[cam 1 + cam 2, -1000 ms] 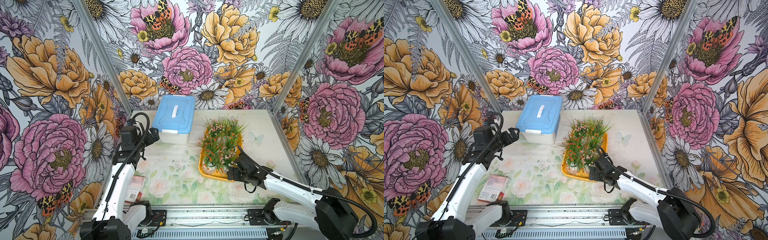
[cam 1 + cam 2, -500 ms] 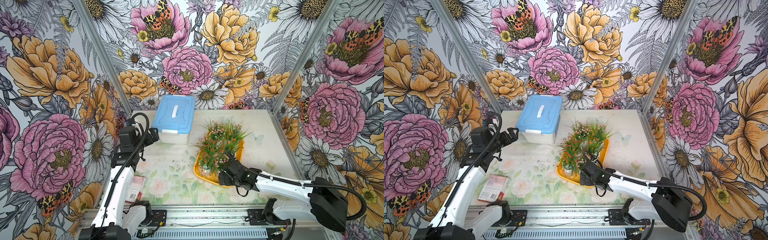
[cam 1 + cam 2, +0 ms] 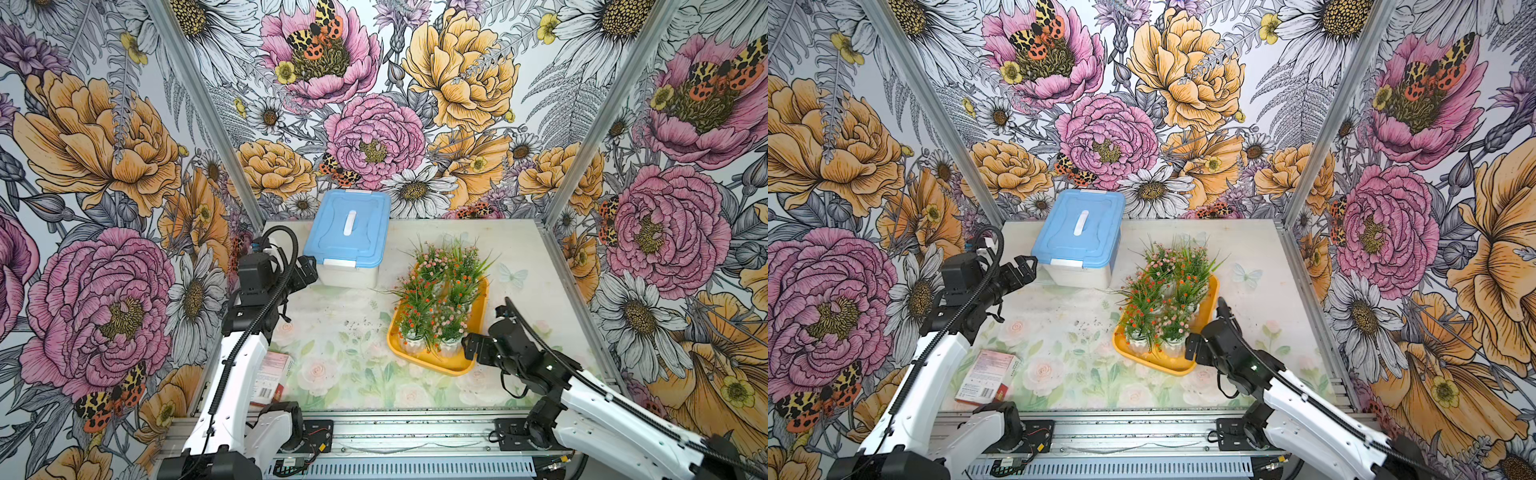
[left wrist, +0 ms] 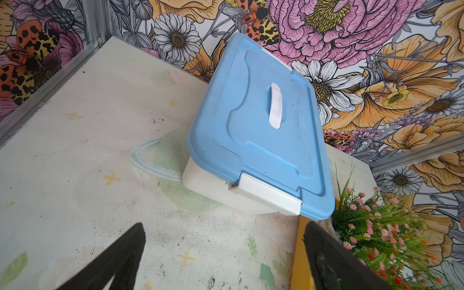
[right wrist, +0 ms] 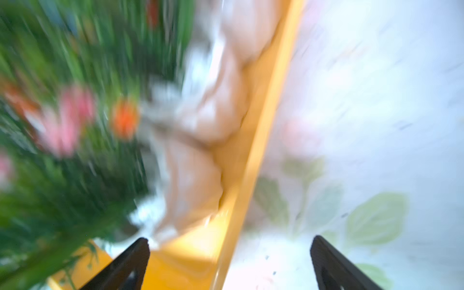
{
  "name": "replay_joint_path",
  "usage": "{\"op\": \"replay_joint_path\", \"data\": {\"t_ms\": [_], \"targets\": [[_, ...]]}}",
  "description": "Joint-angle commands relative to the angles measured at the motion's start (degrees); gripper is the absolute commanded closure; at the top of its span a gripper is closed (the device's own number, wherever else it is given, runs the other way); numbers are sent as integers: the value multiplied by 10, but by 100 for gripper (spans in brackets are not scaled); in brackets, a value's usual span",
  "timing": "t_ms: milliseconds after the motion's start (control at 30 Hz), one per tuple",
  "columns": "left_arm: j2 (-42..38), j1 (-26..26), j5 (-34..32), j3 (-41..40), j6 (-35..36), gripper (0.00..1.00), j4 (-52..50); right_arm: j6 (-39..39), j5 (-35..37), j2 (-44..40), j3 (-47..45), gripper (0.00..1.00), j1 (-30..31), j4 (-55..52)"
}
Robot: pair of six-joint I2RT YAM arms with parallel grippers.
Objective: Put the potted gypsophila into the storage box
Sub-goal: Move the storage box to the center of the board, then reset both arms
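A small red and white packet (image 3: 986, 376) is laid flat at the near left of the tabletop (image 3: 332, 332). Above the left side, the left fingers (image 4: 118, 261) are spread open and empty. They are pointed towards a translucent box with a light-blue lid (image 3: 347, 232), which is set at the far side, left of centre. Right of centre, the yellow storage box (image 3: 478, 307) is seen. The potted gypsophila (image 3: 432, 303) is stood upright inside it, with pink and orange blooms. Just beside its near right corner, the right fingers (image 5: 130, 263) are spread wide, with nothing gripped.
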Motion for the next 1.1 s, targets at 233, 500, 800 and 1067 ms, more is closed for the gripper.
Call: {"op": "replay_joint_path", "data": {"t_ms": [233,500,800,1067], "targets": [[12,-3,-47,15,-18,1,11,-65,178,-6,100,0,-98,-12],[44,26,-42,27,1,1,33,-143,135,92,152,1,-276,83],[85,35,-92,-103,88,1,295,-261,72,192,138,0,-415,197],[157,12,-178,-204,165,1,487,-317,77,167,-7,1,-416,406]]}}
